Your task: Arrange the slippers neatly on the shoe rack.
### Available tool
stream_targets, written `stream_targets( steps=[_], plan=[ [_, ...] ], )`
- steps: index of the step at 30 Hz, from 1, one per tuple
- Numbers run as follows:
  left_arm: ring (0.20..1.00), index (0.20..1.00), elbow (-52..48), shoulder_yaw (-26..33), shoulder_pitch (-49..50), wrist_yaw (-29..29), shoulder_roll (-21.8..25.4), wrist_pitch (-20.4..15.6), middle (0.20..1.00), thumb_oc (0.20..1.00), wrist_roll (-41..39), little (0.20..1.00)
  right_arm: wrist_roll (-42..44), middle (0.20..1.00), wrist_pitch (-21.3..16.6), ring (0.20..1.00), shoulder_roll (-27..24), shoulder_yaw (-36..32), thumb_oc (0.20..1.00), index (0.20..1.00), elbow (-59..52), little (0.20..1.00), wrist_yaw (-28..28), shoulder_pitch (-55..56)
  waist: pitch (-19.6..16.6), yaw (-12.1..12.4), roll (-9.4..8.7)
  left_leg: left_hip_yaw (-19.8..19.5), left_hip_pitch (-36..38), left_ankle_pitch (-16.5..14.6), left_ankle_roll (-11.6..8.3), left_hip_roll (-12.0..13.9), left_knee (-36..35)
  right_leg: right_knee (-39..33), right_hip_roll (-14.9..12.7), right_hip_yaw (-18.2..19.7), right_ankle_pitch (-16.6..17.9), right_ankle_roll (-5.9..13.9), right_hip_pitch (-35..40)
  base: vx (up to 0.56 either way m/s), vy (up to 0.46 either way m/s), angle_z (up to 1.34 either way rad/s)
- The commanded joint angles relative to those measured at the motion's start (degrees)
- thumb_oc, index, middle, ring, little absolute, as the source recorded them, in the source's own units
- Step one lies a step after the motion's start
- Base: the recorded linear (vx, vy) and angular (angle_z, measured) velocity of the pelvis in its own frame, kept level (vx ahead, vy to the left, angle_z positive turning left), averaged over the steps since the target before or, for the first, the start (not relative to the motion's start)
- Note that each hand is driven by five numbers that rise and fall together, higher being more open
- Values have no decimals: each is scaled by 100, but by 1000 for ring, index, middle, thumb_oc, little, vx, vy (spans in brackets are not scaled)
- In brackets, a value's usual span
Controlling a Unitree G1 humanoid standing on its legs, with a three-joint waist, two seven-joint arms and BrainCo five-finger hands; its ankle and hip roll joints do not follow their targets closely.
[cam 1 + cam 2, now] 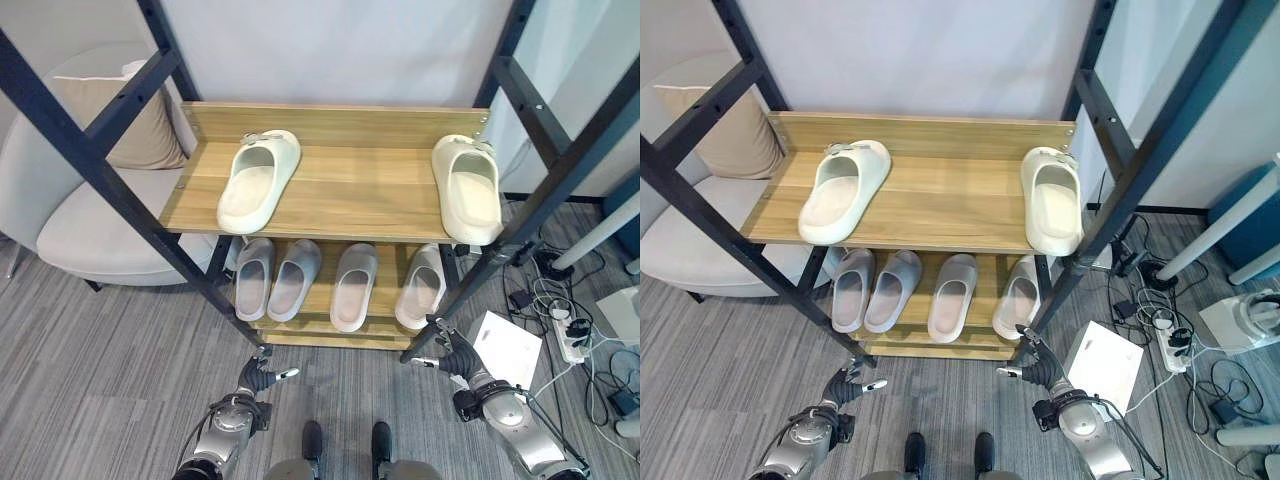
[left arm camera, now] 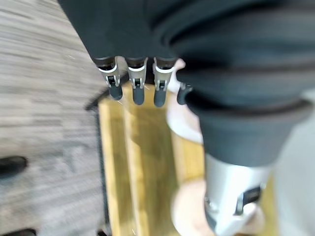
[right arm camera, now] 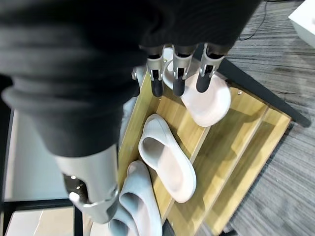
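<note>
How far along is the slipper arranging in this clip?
Done: four grey slippers sit in a row on the lower shelf. In hand: nothing; the left hand and right hand hang open near the floor. Left: the two cream slippers lie far apart on the top shelf, unpaired.

Shoe rack (image 1: 330,195): light honey-brown wood-grain shelves set in a black metal frame. Upper shelf: two cream slippers, left slipper (image 1: 258,180) and right slipper (image 1: 468,188), both with a small ornament. Lower shelf: pale grey pair (image 1: 276,277) at the left, then a pinkish-white pair (image 1: 355,286) beside it. Floor (image 1: 110,370): grey carpet with fine darker streaks. Armchair (image 1: 70,215): off-white, carrying a beige cushion (image 1: 135,135). Wall (image 1: 330,50) behind the rack: plain white. Box on the floor: white. Power strip (image 1: 570,343): white, amid black cables.
</note>
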Motion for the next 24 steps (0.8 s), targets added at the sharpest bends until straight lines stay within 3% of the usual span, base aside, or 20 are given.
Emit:
stream_targets(
  steps=[1, 2, 6, 11, 14, 18, 20, 24],
  plan=[
    [1000, 1000, -305, -687, -544, -763, 407, -297, 1000, 1000, 811, 1000, 67, 1000, -241, 1000, -101, -95, 1000, 1000, -177, 1000, 339, -1, -145, -93, -36, -14, 102, -104, -297, 127, -40, 150, -405, 69, -130, 544, 90, 53, -45, -14],
    [1000, 1000, -323, -695, -534, -767, 416, -286, 1000, 1000, 809, 1000, 67, 1000, -240, 1000, -98, -105, 1000, 1000, -183, 1000, 343, 13, -147, -74, -39, -4, 110, -110, -298, 129, -40, 148, -403, 79, -130, 544, 94, 59, -62, -20],
    [1000, 1000, -1559, -1937, -1180, -1569, 923, -368, 1000, 1000, 1394, 1000, 47, 1000, -175, 1000, -148, -164, 1000, 1000, 196, 1000, 421, 40, -263, -306, 45, 136, 264, -208, -295, 177, -40, 121, -355, 222, -160, 552, 169, 29, -39, -29],
    [1000, 1000, -3277, -2452, -2000, -2068, 1245, -411, 1000, 1000, 502, 1000, 165, 1000, -175, 1000, -131, -166, 1000, 1000, 338, 1000, 397, -90, -327, -408, 125, 161, 330, -245, -295, 196, -40, 85, -330, 248, -187, 563, 236, 17, -35, -14],
    [1000, 1000, -3934, -1939, -2423, -1732, 1298, -517, 1000, 1000, -315, 1000, 235, 1000, -179, 1000, -53, -146, 1000, 1000, 244, 1000, 406, -12, -408, -423, 143, 140, 384, -251, -312, 204, -40, 62, -333, 230, -208, 556, 334, 28, -24, 1],
    [1000, 1000, -3959, -1220, -2619, -1074, 1237, -693, 1000, 1000, -5, 1000, 272, 1000, -151, 1000, 36, -154, 1000, 1000, 95, 1000, 489, 163, -444, -417, 131, 105, 417, -259, -328, 196, -40, 51, -335, 182, -230, 552, 393, 26, -21, 5],
    [1000, 1000, -3655, -465, -2863, -265, 1093, -798, 1000, 1000, 533, 1000, 268, 1000, -124, 1000, 123, -117, 1000, 1000, 72, 1000, 531, 281, -482, -405, 102, 103, 427, -267, -341, 195, -40, 33, -336, 178, -240, 549, 428, 31, -17, 9],
    [1000, 1000, -3249, 19, -3165, 552, 1039, -738, 1000, 1000, 1305, 1000, 292, 1000, -127, 1000, 172, -25, 1000, 1000, 130, 1000, 582, 309, -505, -422, 86, 118, 440, -290, -349, 188, -40, 17, -340, 183, -236, 549, 453, 11, -3, 3]
  ],
)
